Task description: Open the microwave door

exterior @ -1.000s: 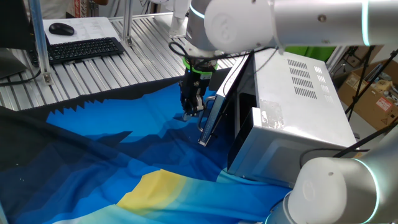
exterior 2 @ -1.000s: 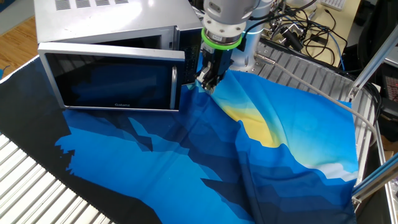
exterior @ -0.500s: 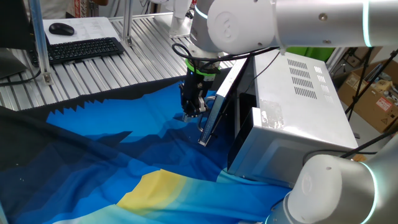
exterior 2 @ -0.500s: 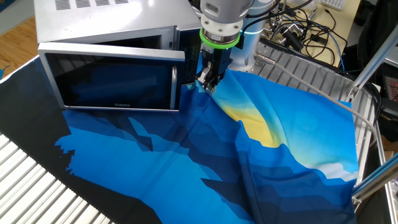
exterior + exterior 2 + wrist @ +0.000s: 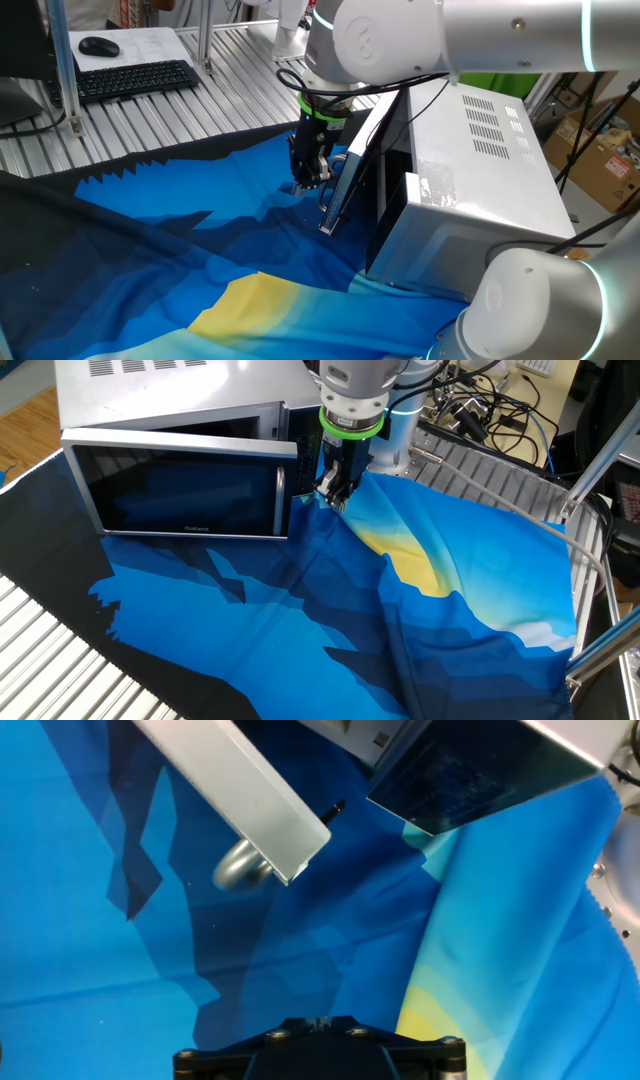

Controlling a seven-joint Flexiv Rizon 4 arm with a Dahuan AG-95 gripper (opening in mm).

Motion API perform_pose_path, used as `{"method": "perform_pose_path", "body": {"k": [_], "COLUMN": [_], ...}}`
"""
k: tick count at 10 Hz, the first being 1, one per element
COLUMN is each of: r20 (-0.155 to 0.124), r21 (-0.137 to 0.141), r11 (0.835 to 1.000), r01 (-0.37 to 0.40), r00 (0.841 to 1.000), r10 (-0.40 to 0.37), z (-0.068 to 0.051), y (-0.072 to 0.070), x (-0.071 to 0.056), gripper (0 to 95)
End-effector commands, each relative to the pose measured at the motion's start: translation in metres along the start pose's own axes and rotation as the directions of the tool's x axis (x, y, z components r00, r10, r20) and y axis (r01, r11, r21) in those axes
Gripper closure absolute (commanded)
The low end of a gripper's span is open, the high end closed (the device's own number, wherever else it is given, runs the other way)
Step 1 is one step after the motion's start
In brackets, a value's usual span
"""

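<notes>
1. In one fixed view, the microwave stood at the right of the table with the microwave door swung partly out, a dark gap showing between its free edge and the oven body. The gripper hung just left of that free edge, over the blue cloth. Compared with the picture a second before, the gripper had stayed in place, and the door angle looked unchanged.

2. In the other fixed view, the door faced the camera, its dark glass and curved silver handle plain to see. The gripper stood just right of the handle end, beside the door's edge and not around the handle. Its fingers sat close together with nothing seen between them; whether they touched the door edge I could not tell.

3. In the hand view, the door's corner and handle end lay ahead, with the oven opening at far right. The fingers were in sight at the bottom centre.

4. Judged from this, the door was only partly open, and the still gripper suggested the pull had stalled or was being reset.
</notes>
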State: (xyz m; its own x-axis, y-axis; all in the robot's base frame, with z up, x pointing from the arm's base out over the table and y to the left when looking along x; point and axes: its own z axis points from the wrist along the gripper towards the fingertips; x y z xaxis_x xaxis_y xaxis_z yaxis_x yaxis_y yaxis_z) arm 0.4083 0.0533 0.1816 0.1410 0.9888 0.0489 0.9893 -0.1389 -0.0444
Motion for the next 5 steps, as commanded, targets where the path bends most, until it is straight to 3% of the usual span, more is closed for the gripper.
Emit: {"method": "perform_pose_path", "body": {"k": [1, 5], "r20": [-0.007, -0.019], "r21": [-0.001, -0.003], "r11": [1.000, 1.000], "r01": [0.007, 0.016], "r00": [1.000, 1.000], "r10": [-0.007, -0.017], "z": [-0.0006, 0.0002], "y": [-0.0022, -0.0025], "x": [-0.0001, 0.0001], "gripper": [95.0, 95.0]}}
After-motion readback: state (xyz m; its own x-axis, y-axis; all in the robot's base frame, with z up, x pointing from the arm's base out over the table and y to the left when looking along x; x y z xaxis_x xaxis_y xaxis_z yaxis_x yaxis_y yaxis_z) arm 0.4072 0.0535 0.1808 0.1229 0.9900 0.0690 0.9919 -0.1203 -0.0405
